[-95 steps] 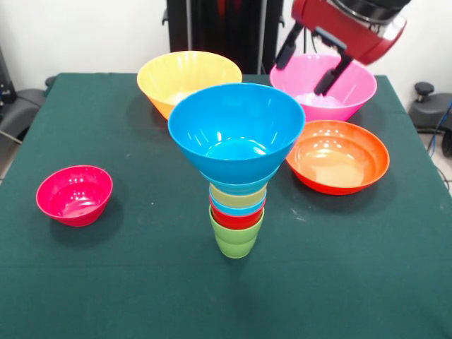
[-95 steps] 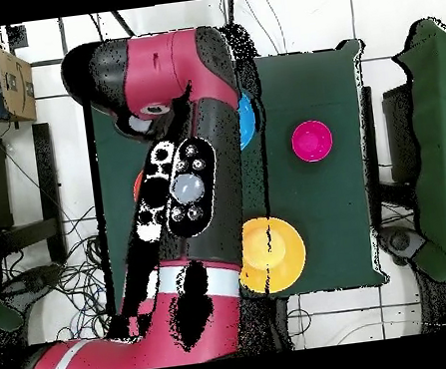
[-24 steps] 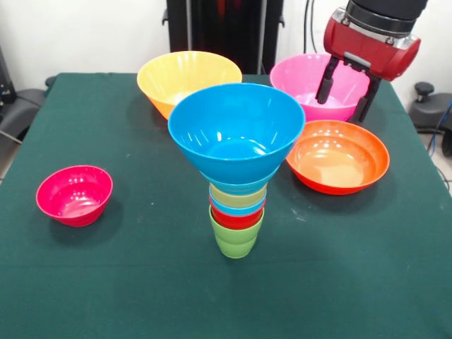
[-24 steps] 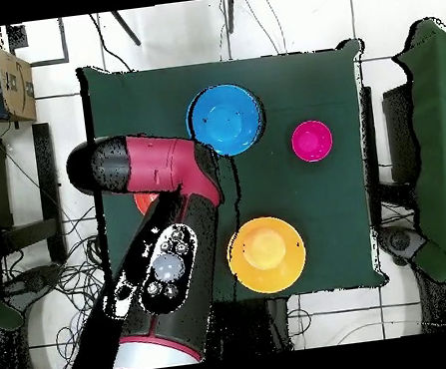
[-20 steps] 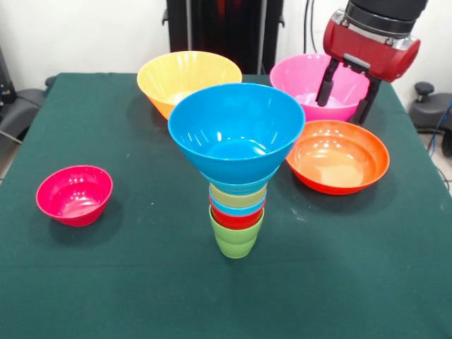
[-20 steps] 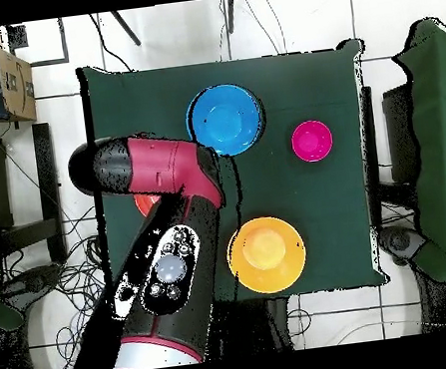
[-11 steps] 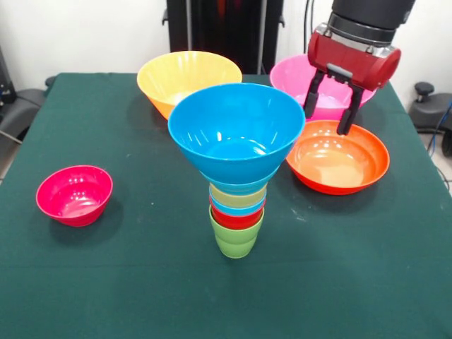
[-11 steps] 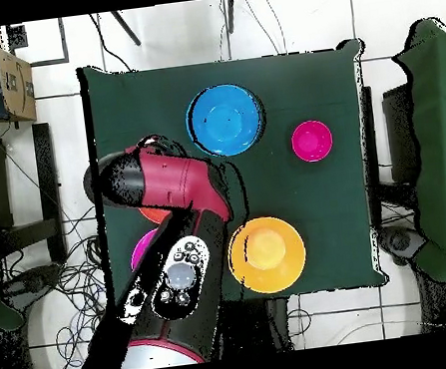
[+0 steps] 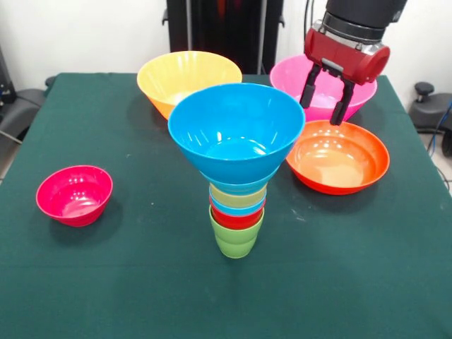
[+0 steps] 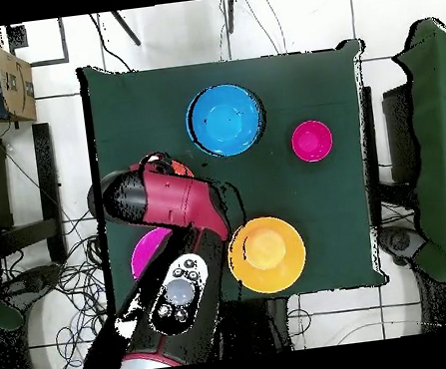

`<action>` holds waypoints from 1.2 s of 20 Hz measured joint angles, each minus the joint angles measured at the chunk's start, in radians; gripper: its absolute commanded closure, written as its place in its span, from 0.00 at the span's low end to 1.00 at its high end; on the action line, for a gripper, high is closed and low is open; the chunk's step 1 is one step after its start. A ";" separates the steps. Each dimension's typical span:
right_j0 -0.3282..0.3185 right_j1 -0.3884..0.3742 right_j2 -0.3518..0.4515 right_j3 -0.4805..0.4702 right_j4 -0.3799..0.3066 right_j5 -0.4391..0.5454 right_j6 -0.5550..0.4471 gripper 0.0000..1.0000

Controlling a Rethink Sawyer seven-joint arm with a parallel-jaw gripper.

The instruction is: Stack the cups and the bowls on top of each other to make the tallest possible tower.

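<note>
Since descending, gripper (image 9: pixel 324 102) open, seemingly above red-orange bowl (image 9: pixel 337 157)

A dark green cloth covers the desk (image 9: pixel 367 282) from edge to edge, smooth and flat across the near side. From above, the desk (image 10: pixel 343 228) sits on a white tiled floor (image 10: pixel 287 19) with dark grout lines. Black cables (image 10: pixel 72 276) snake in loops over the tiles beside the desk. A brown cardboard box (image 10: pixel 15 82) sits at the upper corner of the overhead view. Green-draped furniture (image 10: pixel 441 146) stands off to one side, apart from the desk. In the front view, a white wall (image 9: pixel 85 32) fills the background, with a black caster (image 9: pixel 424 90) showing beyond the desk's edge.
</note>
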 measured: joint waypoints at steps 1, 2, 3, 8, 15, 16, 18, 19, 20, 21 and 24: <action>0.004 0.000 -0.001 0.009 0.007 -0.001 0.008 0.00; 0.009 0.000 -0.001 0.018 0.012 -0.004 0.015 0.00; 0.011 0.000 -0.001 0.021 0.014 -0.005 0.018 0.00; 0.039 0.000 -0.001 0.067 0.037 -0.041 0.048 0.00; 0.084 0.020 -0.012 0.094 0.054 -0.108 0.082 0.00; 0.100 0.027 -0.016 0.093 0.059 -0.108 0.088 0.00; 0.121 0.034 -0.019 0.091 0.065 -0.108 0.095 0.00; 0.132 0.037 -0.019 0.087 0.070 -0.108 0.099 0.00; 0.140 0.041 -0.020 0.084 0.073 -0.108 0.102 0.00; 0.143 0.043 -0.020 0.082 0.075 -0.108 0.102 0.00; 0.176 0.072 -0.036 0.049 0.089 -0.108 0.108 0.00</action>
